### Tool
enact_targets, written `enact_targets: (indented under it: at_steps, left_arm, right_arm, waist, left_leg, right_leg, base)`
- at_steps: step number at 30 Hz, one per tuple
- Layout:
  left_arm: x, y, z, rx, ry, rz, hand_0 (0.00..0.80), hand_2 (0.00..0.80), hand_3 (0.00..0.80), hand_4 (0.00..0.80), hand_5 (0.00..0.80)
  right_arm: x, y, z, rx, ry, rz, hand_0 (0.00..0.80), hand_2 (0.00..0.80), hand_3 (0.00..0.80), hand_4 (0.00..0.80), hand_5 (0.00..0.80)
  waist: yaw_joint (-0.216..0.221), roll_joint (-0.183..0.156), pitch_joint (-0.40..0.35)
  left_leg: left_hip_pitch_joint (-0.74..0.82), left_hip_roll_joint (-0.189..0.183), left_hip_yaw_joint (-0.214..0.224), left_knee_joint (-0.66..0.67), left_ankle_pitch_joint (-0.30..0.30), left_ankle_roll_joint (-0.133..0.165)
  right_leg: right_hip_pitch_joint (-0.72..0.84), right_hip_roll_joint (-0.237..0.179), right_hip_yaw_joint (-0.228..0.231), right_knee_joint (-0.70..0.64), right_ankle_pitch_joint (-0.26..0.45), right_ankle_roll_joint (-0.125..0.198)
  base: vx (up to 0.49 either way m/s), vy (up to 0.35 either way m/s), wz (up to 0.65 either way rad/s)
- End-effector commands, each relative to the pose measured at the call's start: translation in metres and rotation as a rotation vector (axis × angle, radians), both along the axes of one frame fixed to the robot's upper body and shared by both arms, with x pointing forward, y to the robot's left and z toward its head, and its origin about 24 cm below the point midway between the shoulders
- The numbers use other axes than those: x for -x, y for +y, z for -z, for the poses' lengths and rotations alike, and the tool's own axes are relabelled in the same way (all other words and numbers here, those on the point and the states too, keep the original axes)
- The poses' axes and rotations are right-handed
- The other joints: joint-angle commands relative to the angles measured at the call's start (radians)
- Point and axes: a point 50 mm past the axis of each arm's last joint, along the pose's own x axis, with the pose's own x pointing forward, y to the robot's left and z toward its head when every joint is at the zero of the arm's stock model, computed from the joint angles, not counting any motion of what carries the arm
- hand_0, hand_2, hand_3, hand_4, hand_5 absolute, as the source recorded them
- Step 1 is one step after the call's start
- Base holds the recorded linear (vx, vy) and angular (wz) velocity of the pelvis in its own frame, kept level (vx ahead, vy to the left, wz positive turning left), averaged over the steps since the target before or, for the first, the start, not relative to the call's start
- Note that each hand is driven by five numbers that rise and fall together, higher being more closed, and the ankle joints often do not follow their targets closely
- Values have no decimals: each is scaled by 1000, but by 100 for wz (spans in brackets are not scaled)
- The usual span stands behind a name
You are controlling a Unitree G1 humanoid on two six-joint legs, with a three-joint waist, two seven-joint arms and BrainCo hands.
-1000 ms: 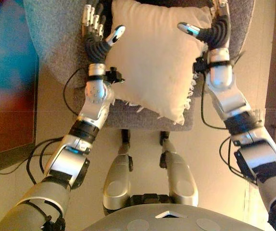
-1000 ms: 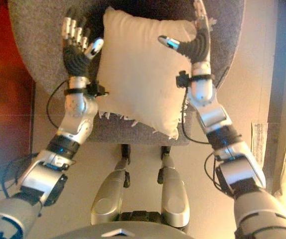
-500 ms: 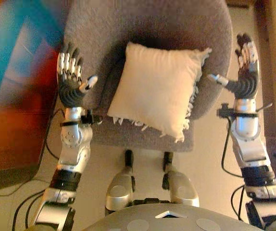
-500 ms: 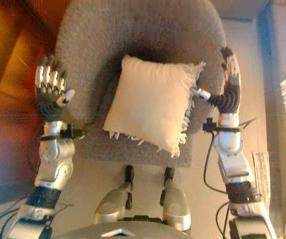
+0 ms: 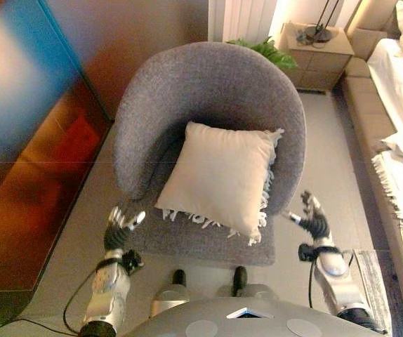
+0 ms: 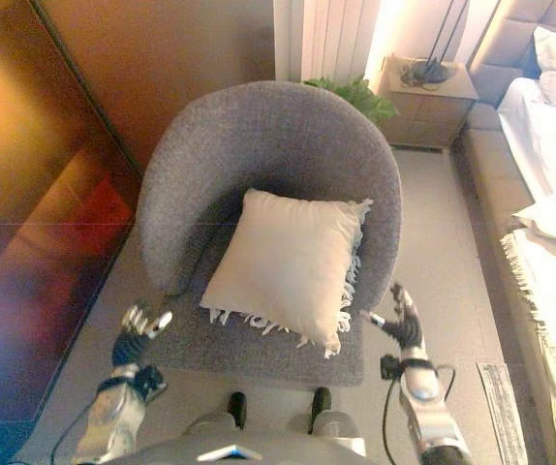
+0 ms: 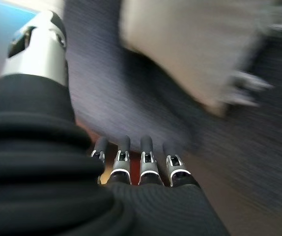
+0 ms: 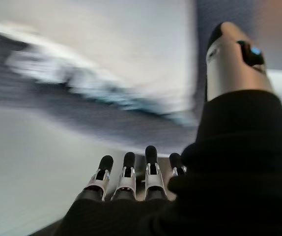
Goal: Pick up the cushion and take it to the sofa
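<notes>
A cream cushion [image 5: 219,175] with a fringed edge leans in the seat of a grey round armchair [image 5: 187,84]. My left hand [image 5: 116,232] is open, fingers straight, low at the chair's front left corner, apart from the cushion. My right hand [image 5: 315,221] is open at the chair's front right side, also apart from it. Both hands are empty. The cushion shows blurred past the fingers in the left wrist view [image 7: 200,44] and the right wrist view [image 8: 106,44].
A dark wooden panel [image 5: 26,140] stands at the left. A bedside cabinet [image 5: 317,49] and a green plant [image 5: 265,49] are behind the chair. A white bed or sofa [image 5: 401,126] with a fringed throw runs along the right. Bare floor [image 5: 328,140] lies between it and the chair.
The camera has pulled back and up, so the whole chair shows. Both hands have drawn away from the cushion's sides to low beside the chair. The cushion stays on the seat.
</notes>
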Motion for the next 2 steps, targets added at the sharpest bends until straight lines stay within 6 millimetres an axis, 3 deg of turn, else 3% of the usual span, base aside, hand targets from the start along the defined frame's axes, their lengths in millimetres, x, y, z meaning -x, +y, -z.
enact_targets:
  at_steps: [1, 2]
  left_arm:
    - [-16, 5, -2, -38, -22, -3, 0, 0, 0, 0, 0]
    - [-10, 5, 3, -39, 3, -11, 0, 0, 0, 0, 0]
  right_arm:
    - [-13, 3, -1, 20, -17, 0, 0, 0, 0, 0, 0]
    - [-8, 2, 5, 12, 6, 6, 0, 0, 0, 0, 0]
  waist:
    - [24, -23, -7]
    - [27, -23, -9]
  left_leg:
    - [22, -49, 7, 13, -36, 30]
    - [23, -48, 6, 13, -37, 30]
  right_leg:
    - [77, -24, -14, 10, -55, 43]
    - [79, -24, -17, 10, -56, 43]
  base:
    - [-18, -14, 5]
    - [-9, -10, 4]
